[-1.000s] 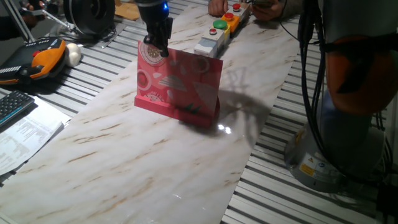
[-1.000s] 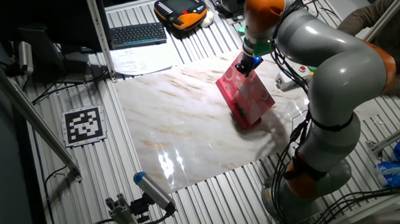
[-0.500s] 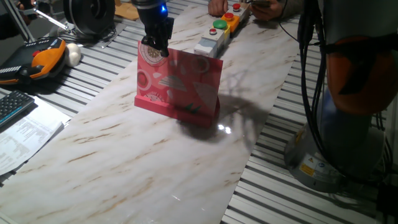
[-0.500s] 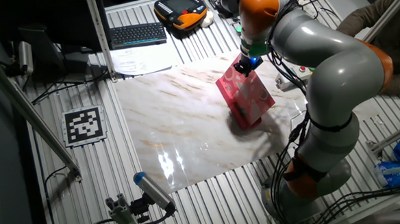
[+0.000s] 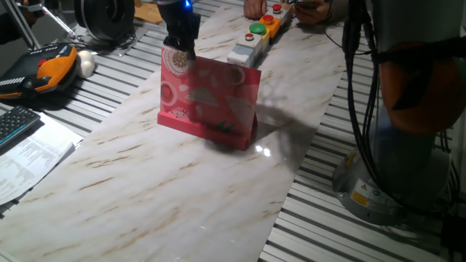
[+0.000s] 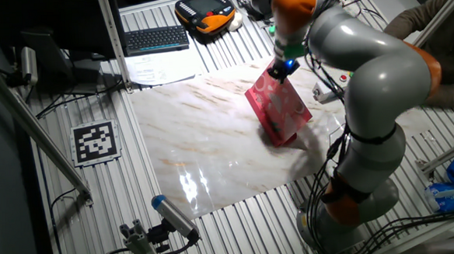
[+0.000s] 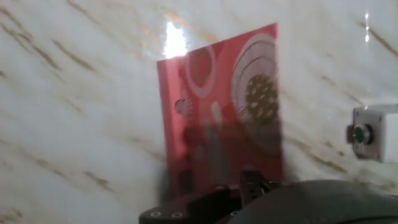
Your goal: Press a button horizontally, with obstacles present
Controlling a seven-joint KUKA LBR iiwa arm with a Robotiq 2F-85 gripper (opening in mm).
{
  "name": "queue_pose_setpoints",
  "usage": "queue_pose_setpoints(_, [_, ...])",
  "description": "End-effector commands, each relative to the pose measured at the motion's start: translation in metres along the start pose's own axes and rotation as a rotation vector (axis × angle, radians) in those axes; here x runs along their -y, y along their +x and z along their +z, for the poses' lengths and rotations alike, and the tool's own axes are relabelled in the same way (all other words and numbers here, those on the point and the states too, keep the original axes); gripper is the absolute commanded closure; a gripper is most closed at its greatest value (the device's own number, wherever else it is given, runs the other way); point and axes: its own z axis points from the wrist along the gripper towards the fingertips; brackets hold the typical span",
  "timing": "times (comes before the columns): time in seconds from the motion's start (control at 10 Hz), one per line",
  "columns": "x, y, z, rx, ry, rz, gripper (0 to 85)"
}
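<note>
The obstacle, an upright pink-red card board point(image 5: 210, 97) with white and red patterns, stands on a pink base strip on the marble table top point(image 5: 145, 189). Behind it a row of button boxes runs back: a grey box point(image 5: 245, 53), then a green button point(image 5: 257, 29) and red buttons point(image 5: 268, 20). My gripper point(image 5: 180, 49) hangs just above the board's top left corner. It shows in the other fixed view point(image 6: 279, 68) too. The hand view looks down on the board point(image 7: 224, 106) and on a grey box with a green button point(image 7: 359, 133) at the right. No view shows the fingertips' gap.
An orange teach pendant point(image 5: 51, 67), a keyboard point(image 5: 14, 124) and papers point(image 5: 29, 156) lie left of the marble top. A person's hands point(image 5: 255, 7) are at the far end by the buttons. The arm's base point(image 5: 378, 167) stands to the right.
My gripper has moved a little on the level, still by the board's top left corner. The board and button boxes have not moved.
</note>
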Motion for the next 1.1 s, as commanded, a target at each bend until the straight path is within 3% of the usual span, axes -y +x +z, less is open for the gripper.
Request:
queue_pose_setpoints(0.0, [0.019,-0.005,-0.003,-0.002,0.017,-0.022,85.0])
queue_pose_setpoints(0.3, [0.068,-0.012,-0.006,0.037,0.048,-0.08,85.0])
queue_pose_setpoints(0.5, [0.099,-0.009,0.011,0.092,0.079,-0.132,85.0])
queue_pose_setpoints(0.6, [0.111,-0.006,0.019,0.098,0.074,-0.145,85.0])
queue_pose_setpoints(0.8, [0.126,-0.002,0.038,0.109,0.073,-0.168,85.0])
queue_pose_setpoints(1.0, [0.134,-0.004,0.056,0.123,0.084,-0.182,85.0])
